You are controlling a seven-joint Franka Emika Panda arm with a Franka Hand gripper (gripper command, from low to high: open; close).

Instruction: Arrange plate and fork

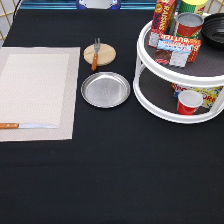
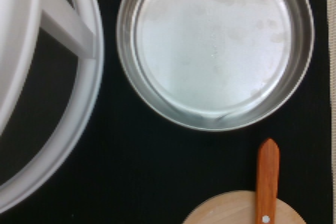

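Observation:
The round silver plate (image 1: 105,89) lies on the black table between the placemat and the white rack. It fills much of the wrist view (image 2: 214,60). The fork (image 1: 95,56) with its orange-brown handle lies across the round tan wooden coaster (image 1: 100,54), just above the plate in the exterior view. The fork's handle (image 2: 267,177) and the coaster's edge (image 2: 225,210) show in the wrist view. The gripper does not show in the exterior view.
A beige placemat (image 1: 37,92) lies at the exterior view's left, with a wooden-handled knife (image 1: 27,125) on its lower edge. A white two-tier rack (image 1: 177,80) holding cans, boxes and a red cup stands at the right; its rim shows in the wrist view (image 2: 71,100).

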